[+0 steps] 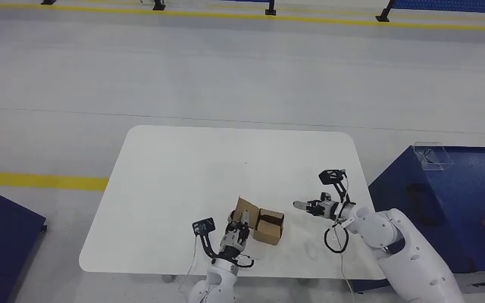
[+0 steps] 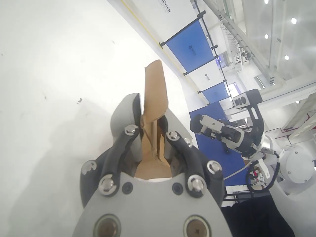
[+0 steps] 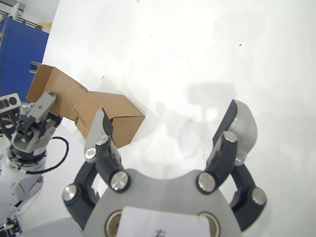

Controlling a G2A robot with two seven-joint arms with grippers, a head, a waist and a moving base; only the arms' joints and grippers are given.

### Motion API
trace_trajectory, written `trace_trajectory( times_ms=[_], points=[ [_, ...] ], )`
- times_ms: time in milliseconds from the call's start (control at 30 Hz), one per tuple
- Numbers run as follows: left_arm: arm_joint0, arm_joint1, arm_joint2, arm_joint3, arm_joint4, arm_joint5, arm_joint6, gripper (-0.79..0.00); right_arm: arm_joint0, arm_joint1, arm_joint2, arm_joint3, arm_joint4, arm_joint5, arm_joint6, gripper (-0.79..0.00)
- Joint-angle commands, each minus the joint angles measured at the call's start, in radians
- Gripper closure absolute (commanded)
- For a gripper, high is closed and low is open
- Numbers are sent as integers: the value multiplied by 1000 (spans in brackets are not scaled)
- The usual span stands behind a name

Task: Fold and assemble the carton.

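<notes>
A small brown cardboard carton (image 1: 259,222) rests near the front edge of the white table (image 1: 182,174), partly formed, with one flap (image 1: 243,207) standing up. My left gripper (image 1: 238,229) is shut on that flap; in the left wrist view the cardboard (image 2: 154,94) sticks up between its fingers (image 2: 127,119). The right wrist view shows the carton (image 3: 98,107) with the left gripper (image 3: 47,99) pinching the flap. My right gripper (image 1: 303,205) stands open to the right of the carton, apart from it, with nothing between its fingers (image 3: 232,122).
A dark blue cabinet (image 1: 436,197) stands just past the table's right edge, with a clear plastic piece (image 1: 432,154) on top. Another blue block (image 1: 15,235) sits off the left side. The table's back and left parts are bare white surface.
</notes>
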Motion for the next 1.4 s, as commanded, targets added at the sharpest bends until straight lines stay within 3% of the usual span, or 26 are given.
trace_trajectory(
  times_ms=[0, 300, 600, 1100, 1367],
  points=[
    [13, 5, -1, -16, 26, -35, 13, -785, 2, -3, -13, 10, -4, -3, 9, -785],
    [0, 21, 3, -67, 149, -129, 24, -785, 8, -11, -58, 43, -70, -46, 44, -785],
    [-41, 41, 5, -83, 178, -268, -146, -785, 35, -28, -92, 55, -64, -9, 58, -785],
    [-56, 44, 91, -63, 295, -218, -153, -785, 74, -55, -120, 95, -26, 0, 12, -785],
    [-85, 39, 129, -27, 314, -173, -140, -785, 43, -49, -34, 114, 109, -76, -6, -785]
  ],
)
